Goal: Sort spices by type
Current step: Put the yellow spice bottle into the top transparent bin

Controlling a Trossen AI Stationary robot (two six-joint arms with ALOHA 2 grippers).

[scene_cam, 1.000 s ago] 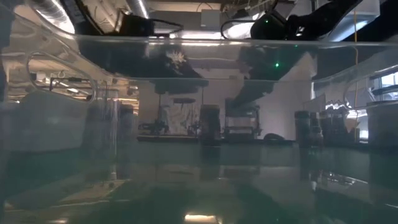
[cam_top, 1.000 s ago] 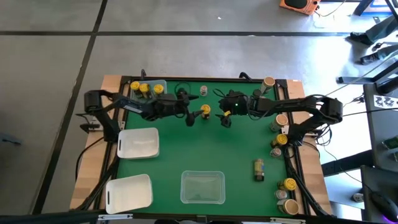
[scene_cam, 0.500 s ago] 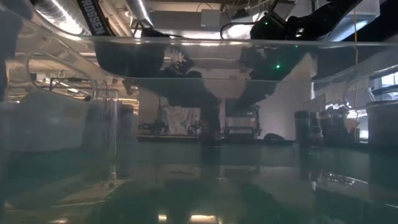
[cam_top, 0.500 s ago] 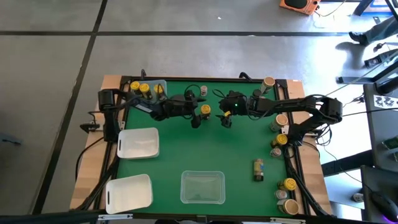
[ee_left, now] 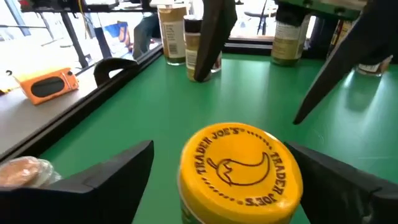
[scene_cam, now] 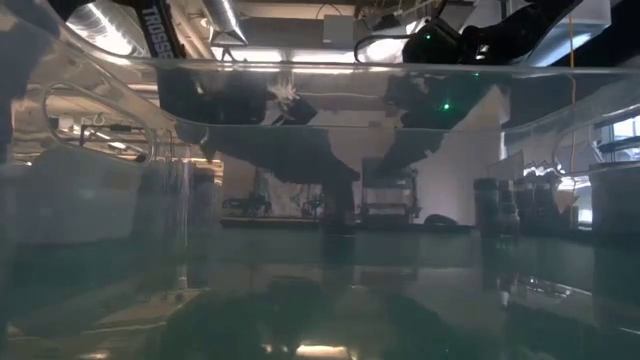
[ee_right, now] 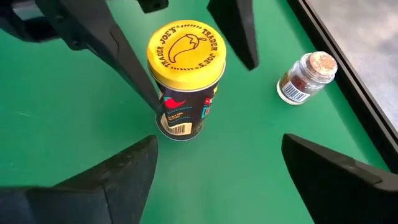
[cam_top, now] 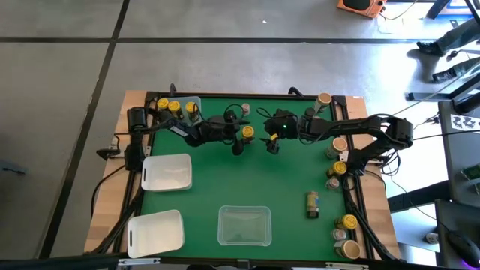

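Standing upper centre: yellow-lid jar (cam_top: 247, 133) between left gripper (cam_top: 238, 139) and right gripper (cam_top: 271, 142); small jar (cam_top: 245, 110) behind; both grippers' fingers apart, holding nothing

Yellow-lidded jar (ee_right: 185, 78): lid bright yellow w/ embossed chilli motif & ring of lettering, body dark w/ red, teal & white label bits; small glass jar (ee_right: 305, 78) clear w/ reddish-brown spice, speckled tan top, white barcode label. Table mat (cam_top: 247, 180) plain green w/ black edge on pale wood frame; both arms & fingers black, green light on right arm. Two trays (cam_top: 166, 172) white, one tray (cam_top: 244, 226) clear; jars on right edge (cam_top: 339, 169) have yellow or tan lids.
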